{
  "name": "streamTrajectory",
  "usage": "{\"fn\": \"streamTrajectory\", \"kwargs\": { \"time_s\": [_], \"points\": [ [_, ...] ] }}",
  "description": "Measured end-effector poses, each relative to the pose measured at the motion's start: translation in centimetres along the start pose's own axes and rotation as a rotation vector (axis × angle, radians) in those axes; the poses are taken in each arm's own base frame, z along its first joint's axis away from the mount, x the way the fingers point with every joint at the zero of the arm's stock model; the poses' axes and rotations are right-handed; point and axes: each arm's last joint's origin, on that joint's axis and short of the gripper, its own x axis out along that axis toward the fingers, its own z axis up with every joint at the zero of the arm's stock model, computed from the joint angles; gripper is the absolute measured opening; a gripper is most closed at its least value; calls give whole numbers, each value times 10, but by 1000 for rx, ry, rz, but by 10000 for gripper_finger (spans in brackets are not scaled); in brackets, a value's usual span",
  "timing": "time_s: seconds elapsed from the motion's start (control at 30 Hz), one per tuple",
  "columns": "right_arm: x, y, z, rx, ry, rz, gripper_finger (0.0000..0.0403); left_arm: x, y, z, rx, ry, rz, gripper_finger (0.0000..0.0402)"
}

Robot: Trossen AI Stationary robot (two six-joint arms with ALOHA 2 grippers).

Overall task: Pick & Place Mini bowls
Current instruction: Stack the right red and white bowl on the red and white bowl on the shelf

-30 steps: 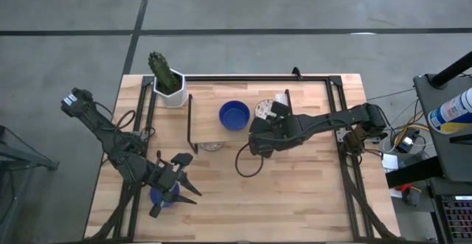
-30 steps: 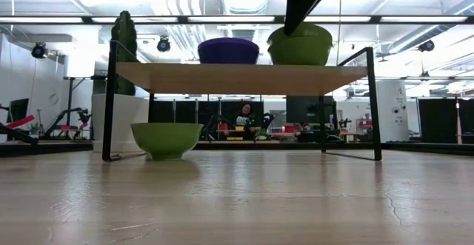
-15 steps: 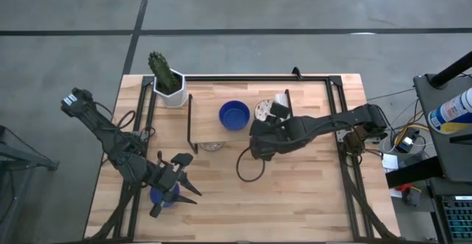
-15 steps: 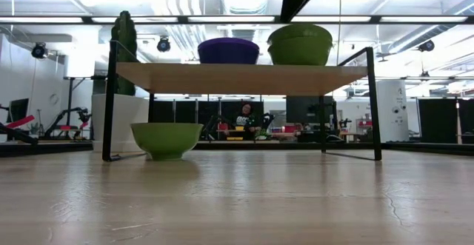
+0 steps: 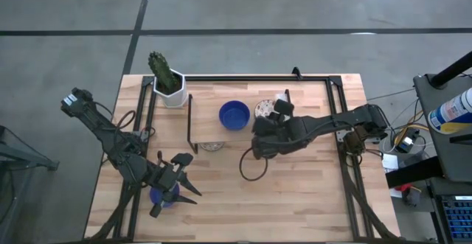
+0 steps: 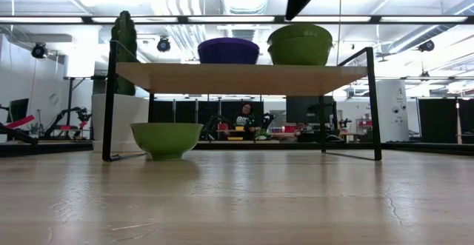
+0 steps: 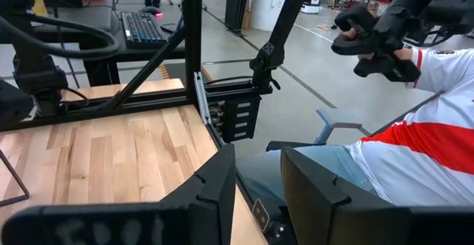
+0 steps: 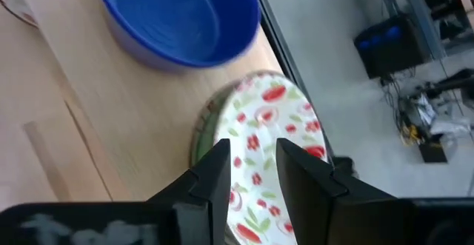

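A black-framed wooden shelf [image 5: 310, 89] stands on the table. On it sit a deep blue mini bowl [image 5: 234, 115] [image 8: 178, 15] and a floral mini bowl [image 5: 262, 110] [image 8: 270, 123], which is nested in another bowl [image 6: 299, 51]. A third floral bowl [image 5: 212, 146] rests on the table under the shelf. Another blue bowl [image 5: 158, 197] sits on the table beneath the left arm. My right gripper [image 5: 276, 112] [image 8: 253, 172] hovers open above the nested floral bowl and clear of it. My left gripper [image 5: 190, 176] [image 7: 258, 189] waits open near the table's near-left corner.
A white hexagonal pot with a cactus [image 5: 168, 88] stands at the far-left corner beside the shelf. A black cable loop [image 5: 252, 166] hangs from my right arm. Bare wood stretches over the near half. A person in a red and white shirt [image 7: 415, 149] sits beyond the table edge.
My right gripper has risen slightly above the nested bowls on the shelf. The bowls have stayed where they were.
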Motion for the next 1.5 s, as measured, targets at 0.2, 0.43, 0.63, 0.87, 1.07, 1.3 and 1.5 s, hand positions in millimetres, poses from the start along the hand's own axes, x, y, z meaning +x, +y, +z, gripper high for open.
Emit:
{"fn": "streamTrajectory", "kwargs": {
  "time_s": [0.2, 0.43, 0.63, 0.87, 1.07, 1.3, 1.5],
  "points": [
    [4, 1, -5, -1, 28, -17, 104, 0, 0, 0, 0, 1, 0, 103],
    [5, 2, -6, 1, 33, -20, 105, 0, 0, 0, -2, 1, 0, 103],
    [7, 4, -8, -1, 42, -16, 105, 0, 0, 0, -1, 2, 1, 103],
    [8, 5, -8, 3, 45, -12, 105, 0, 0, 0, 0, 4, 1, 103],
    [9, 6, -9, 19, 55, 2, 105, 0, 0, 0, 0, 4, 1, 103],
    [9, 5, -10, 16, 58, -6, 105, 0, 0, 0, 0, 4, 1, 103],
    [8, 4, -11, 2, 50, -40, 105, 0, 0, 0, 0, 4, 1, 103]
  ]
}}
